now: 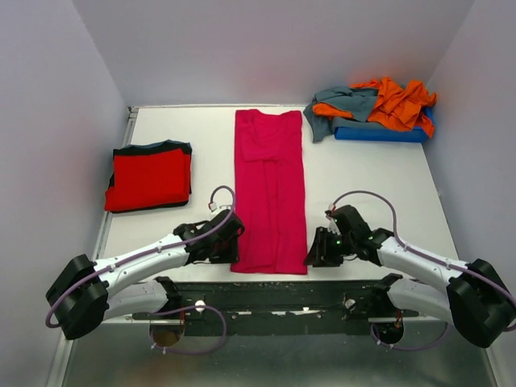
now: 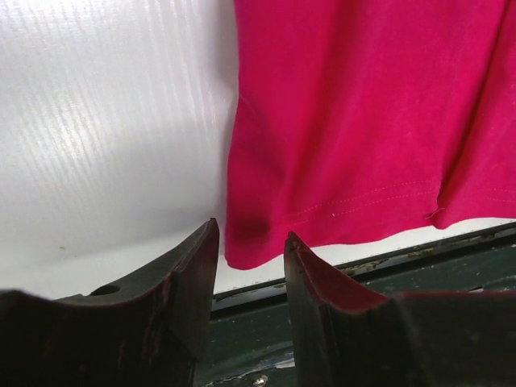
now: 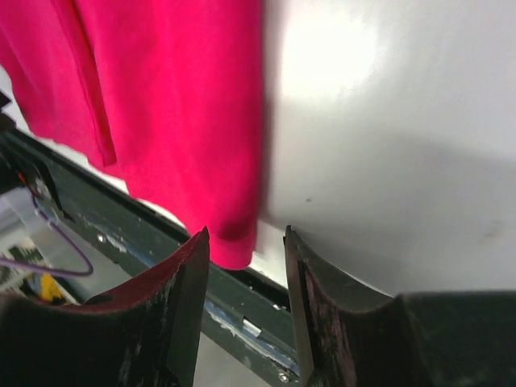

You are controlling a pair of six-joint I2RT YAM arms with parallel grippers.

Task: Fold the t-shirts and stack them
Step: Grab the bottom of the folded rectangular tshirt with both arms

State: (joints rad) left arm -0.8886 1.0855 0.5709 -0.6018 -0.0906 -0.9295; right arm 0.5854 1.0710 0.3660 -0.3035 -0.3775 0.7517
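A magenta-pink t-shirt (image 1: pixel 270 189) lies flat as a long narrow strip down the middle of the table. My left gripper (image 1: pixel 234 246) stands open at the strip's near left corner. In the left wrist view that corner (image 2: pixel 250 242) lies just beyond the open left gripper (image 2: pixel 251 230), not pinched. My right gripper (image 1: pixel 313 256) stands open at the near right corner. The right wrist view shows that corner (image 3: pixel 234 234) just ahead of the open right gripper (image 3: pixel 247 230). A folded bright red t-shirt (image 1: pixel 149 179) rests at the left, a dark layer showing under it.
At the back right, an orange t-shirt (image 1: pixel 399 101) and a grey-teal one (image 1: pixel 343 105) lie crumpled on a blue tray (image 1: pixel 379 133). The black frame (image 1: pixel 282 294) runs along the table's near edge, right below the magenta shirt's hem. Walls close in on both sides.
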